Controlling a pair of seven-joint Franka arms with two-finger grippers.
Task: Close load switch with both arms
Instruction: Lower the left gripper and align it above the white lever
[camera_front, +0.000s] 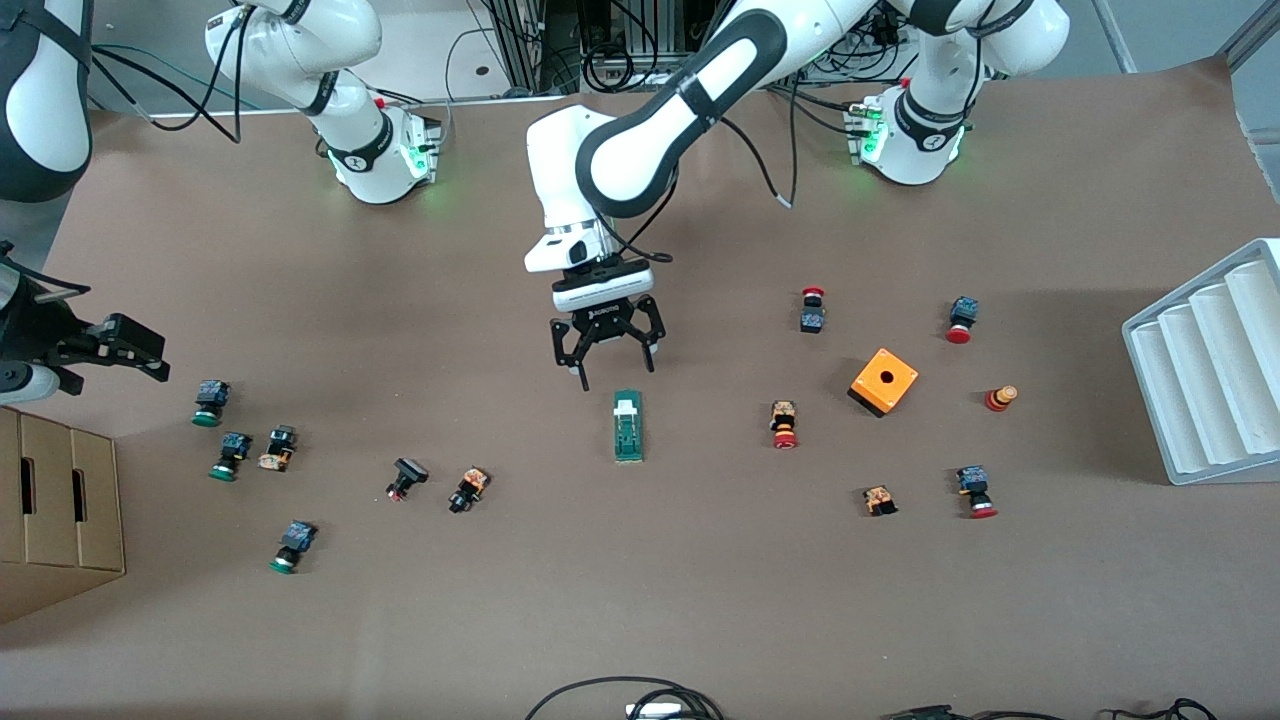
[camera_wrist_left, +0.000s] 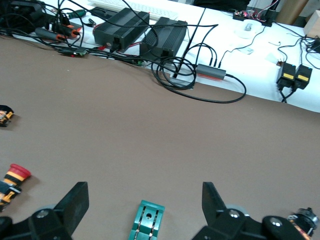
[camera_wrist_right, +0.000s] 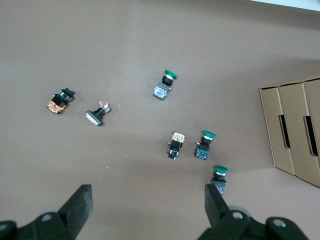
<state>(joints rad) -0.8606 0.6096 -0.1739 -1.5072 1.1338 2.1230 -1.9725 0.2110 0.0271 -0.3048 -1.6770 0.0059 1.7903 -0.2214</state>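
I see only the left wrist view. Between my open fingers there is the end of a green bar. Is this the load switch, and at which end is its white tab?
Observer: Yes, it is the load switch. Its white tab is at the end farther from the front camera, the end where the left gripper hovers.
Operator: Thank you. Where is the right gripper? I cannot see it.
Observer: The right gripper is open, up over the right arm's end of the table. It is beside a green-capped push button and well apart from the switch.
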